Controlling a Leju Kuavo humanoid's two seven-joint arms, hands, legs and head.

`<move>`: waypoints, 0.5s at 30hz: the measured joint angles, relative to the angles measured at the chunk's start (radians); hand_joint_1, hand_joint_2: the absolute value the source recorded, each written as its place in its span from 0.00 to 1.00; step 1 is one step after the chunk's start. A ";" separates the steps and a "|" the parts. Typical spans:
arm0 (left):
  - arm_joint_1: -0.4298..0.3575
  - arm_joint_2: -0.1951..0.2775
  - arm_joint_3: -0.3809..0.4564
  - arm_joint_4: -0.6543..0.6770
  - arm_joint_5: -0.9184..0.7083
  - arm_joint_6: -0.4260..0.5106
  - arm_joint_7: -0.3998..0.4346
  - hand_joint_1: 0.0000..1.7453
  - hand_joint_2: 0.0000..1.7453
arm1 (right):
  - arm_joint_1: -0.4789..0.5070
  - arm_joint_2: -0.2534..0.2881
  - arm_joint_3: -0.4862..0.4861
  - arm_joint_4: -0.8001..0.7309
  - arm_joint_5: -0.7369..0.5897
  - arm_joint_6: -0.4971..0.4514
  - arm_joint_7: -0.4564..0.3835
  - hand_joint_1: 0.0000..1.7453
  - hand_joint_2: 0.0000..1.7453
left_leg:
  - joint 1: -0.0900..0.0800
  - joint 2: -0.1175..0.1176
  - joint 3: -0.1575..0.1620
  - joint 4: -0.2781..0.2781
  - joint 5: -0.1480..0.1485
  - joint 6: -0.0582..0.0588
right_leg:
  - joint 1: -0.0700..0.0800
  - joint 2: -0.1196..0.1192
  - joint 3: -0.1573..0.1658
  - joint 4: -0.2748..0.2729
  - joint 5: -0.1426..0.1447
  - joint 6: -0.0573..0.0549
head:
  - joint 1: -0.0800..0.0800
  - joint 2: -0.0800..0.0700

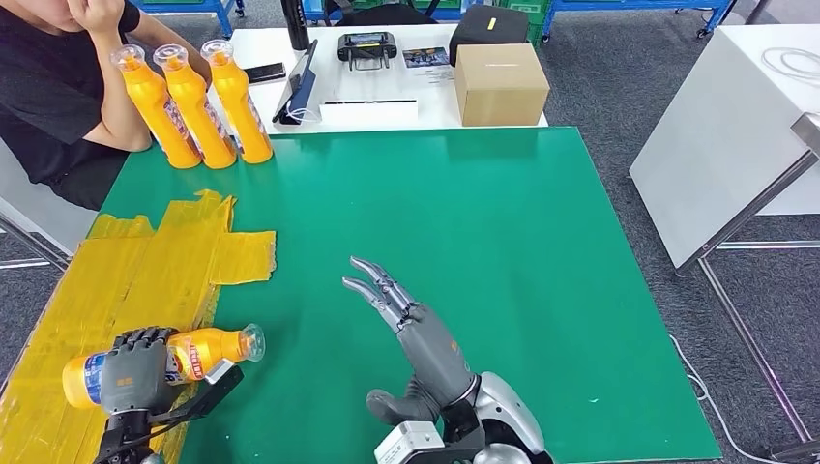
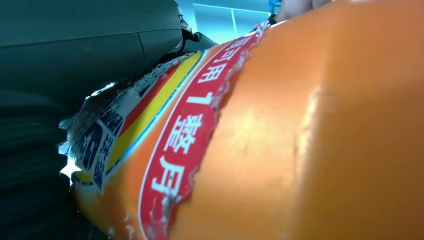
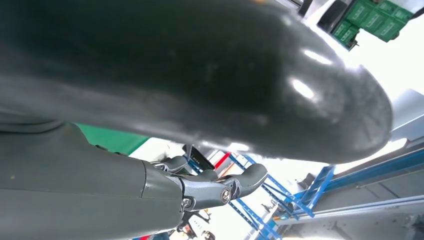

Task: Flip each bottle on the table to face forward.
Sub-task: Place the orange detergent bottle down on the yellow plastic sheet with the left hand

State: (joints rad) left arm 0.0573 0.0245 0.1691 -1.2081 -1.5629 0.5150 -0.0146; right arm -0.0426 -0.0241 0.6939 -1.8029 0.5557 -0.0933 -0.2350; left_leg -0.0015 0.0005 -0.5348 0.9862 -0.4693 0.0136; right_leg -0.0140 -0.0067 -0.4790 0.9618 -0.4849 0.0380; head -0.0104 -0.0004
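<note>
Fingers [image 1: 145, 338] of left hand [image 1: 135, 372] wrap a lying orange bottle [image 1: 208, 350] at near-left table edge, over yellow tape [image 1: 155, 253]; right hand [image 1: 411, 324] hovers splayed, holding nothing. Three bottles [image 1: 198, 101] stand upright far left by a person [image 1: 58, 87]. Left wrist view: torn label [image 2: 170, 150], smooth plastic; prob. full, weighty, slippery, so grip mid-body. Right wrist view: fingers [image 3: 220, 187] apart. Green table [image 1: 503, 232] flat; shelving beyond.

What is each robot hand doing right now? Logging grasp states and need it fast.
Left robot hand: closed around an orange bottle lying on its side.
Right robot hand: open, fingers extended, holding nothing.
</note>
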 joint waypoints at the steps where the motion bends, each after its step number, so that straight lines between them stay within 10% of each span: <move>1: -0.004 0.008 -0.009 0.008 -0.001 -0.002 0.009 1.00 1.00 | 0.000 -0.001 0.000 0.000 -0.002 0.001 0.000 0.00 0.00 | 0.000 0.000 0.001 0.000 0.000 0.000 | 0.000 0.000 0.001 0.000 0.000 0.000 | 0.000 0.000; 3: -0.012 0.022 -0.025 0.022 -0.002 -0.003 0.021 1.00 1.00 | -0.001 -0.002 0.000 0.000 -0.005 0.004 0.000 0.00 0.00 | 0.000 0.000 0.004 0.000 0.000 0.000 | 0.000 0.000 0.003 0.000 0.000 0.000 | 0.000 0.000; 7: -0.026 0.044 -0.050 0.047 -0.004 -0.016 0.031 0.47 1.00 | -0.006 -0.003 0.000 0.000 -0.009 0.006 0.000 0.00 0.00 | 0.000 -0.001 0.009 -0.001 -0.001 -0.001 | 0.000 0.000 0.001 0.000 -0.001 -0.001 | 0.000 0.000; 10: -0.034 0.058 -0.065 0.061 -0.004 -0.031 0.031 0.47 1.00 | -0.010 -0.003 0.000 0.000 -0.013 0.007 0.000 0.00 0.00 | 0.001 -0.001 0.010 -0.002 -0.001 -0.002 | 0.001 0.000 0.003 0.000 -0.001 -0.001 | 0.000 0.000; 15: -0.038 0.068 -0.076 0.068 -0.004 -0.035 0.031 0.00 1.00 | -0.011 -0.003 0.000 0.000 -0.014 0.009 0.000 0.00 0.00 | 0.002 -0.002 0.012 -0.002 0.001 -0.003 | 0.001 -0.001 0.004 0.000 -0.001 -0.001 | 0.000 0.000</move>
State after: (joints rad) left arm 0.0192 0.0926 0.0930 -1.1401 -1.5671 0.4799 0.0161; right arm -0.0533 -0.0275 0.6939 -1.8029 0.5417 -0.0847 -0.2346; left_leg 0.0001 -0.0018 -0.5230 0.9843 -0.4688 0.0105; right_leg -0.0125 -0.0077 -0.4746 0.9618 -0.4861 0.0367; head -0.0104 -0.0004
